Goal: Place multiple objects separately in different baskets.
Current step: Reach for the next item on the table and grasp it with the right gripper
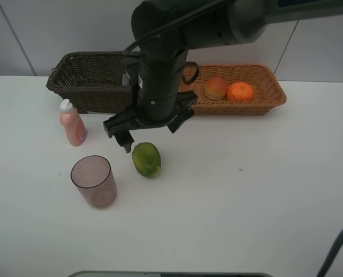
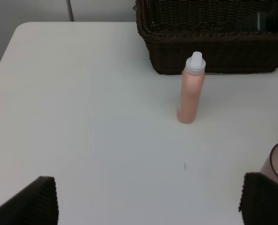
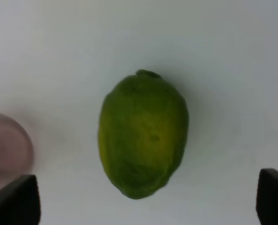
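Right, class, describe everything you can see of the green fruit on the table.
The green fruit is oval, smooth-skinned, green shading to yellowish, with a stem scar at one end. It lies on its side on the white table, beside the cup but apart. The right hand hangs open over it, not touching.

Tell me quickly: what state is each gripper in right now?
Left gripper: open, holding nothing.
Right gripper: open, empty, poised over the green oval fruit.
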Controlling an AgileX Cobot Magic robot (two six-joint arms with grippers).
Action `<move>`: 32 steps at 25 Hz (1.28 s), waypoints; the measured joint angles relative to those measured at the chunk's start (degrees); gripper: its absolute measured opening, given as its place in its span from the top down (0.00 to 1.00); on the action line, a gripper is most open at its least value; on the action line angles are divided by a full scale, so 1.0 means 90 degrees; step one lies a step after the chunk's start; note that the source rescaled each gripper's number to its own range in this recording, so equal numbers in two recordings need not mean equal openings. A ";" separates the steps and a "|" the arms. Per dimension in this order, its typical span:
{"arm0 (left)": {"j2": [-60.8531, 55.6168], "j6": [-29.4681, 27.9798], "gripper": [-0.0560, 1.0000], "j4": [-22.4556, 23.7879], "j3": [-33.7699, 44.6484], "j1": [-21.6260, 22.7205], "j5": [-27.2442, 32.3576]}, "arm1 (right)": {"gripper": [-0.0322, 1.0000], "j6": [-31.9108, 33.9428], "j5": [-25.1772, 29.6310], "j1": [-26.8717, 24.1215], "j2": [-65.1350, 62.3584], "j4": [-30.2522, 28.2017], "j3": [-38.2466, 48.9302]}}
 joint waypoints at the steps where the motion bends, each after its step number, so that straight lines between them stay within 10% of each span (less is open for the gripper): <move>1: 0.0000 0.0000 0.00 0.0000 0.0000 0.0000 0.0000 | 0.05 0.0028 -0.0088 0.0012 0.0000 0.0012 0.0000; 32: 0.0000 0.0000 0.00 0.0000 0.0000 0.0000 0.0000 | 0.05 0.0899 -0.0777 -0.0061 0.0923 -0.0049 0.0000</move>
